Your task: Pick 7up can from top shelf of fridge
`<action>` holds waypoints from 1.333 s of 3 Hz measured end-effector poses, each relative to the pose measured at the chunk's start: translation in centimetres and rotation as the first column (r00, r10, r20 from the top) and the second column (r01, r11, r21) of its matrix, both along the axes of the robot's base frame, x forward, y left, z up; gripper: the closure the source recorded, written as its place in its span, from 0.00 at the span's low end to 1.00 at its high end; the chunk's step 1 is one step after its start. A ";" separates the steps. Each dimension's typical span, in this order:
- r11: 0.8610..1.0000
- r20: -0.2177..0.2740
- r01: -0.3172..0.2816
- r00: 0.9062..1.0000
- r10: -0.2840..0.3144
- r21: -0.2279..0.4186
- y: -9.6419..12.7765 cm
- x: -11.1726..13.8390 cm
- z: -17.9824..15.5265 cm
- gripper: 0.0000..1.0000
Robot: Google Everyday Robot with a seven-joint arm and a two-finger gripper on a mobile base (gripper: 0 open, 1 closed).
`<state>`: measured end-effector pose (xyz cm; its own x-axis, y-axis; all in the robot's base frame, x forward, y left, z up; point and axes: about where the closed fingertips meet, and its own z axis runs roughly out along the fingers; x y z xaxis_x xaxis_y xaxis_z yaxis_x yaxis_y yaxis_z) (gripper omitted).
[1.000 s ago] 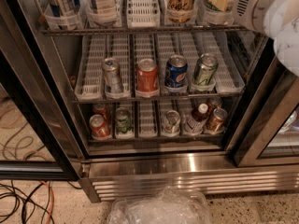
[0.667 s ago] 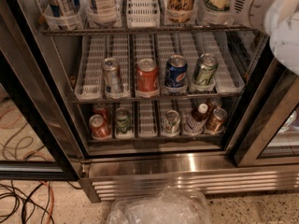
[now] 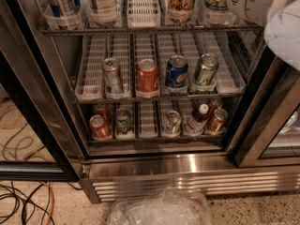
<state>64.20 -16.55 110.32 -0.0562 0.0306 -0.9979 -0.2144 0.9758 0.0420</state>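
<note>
Past the ribbed base of the stainless-steel glass-door fridge (image 3: 187, 165), clear front stops on the grey wire top shelf (image 3: 150, 30) held what seemed the tall pale-yellow and green 7up can (image 3: 214, 1) upright at front right, within reach. The white robot arm (image 3: 283, 32) hung beside it. The gripper lay out of frame, so I cannot tell its opening.

Arm (image 3: 286, 32): white casing at upper right now sits slightly higher and further left.
Gripper: out of view.
</note>
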 end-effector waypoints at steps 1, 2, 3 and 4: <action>1.000 -0.008 0.008 1.000 -0.007 0.011 0.1 0.5 -0.2 0.40; 1.000 -0.023 0.017 1.000 -0.016 0.016 0.2 1.2 -0.9 0.41; 1.000 -0.038 0.021 0.999 -0.020 0.021 0.6 1.8 -1.9 0.40; 0.999 -0.040 0.023 0.999 -0.022 0.027 1.1 2.6 -2.4 0.40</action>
<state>66.78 -15.49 107.89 -0.0943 0.0601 -0.9937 -0.1904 0.9787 0.0772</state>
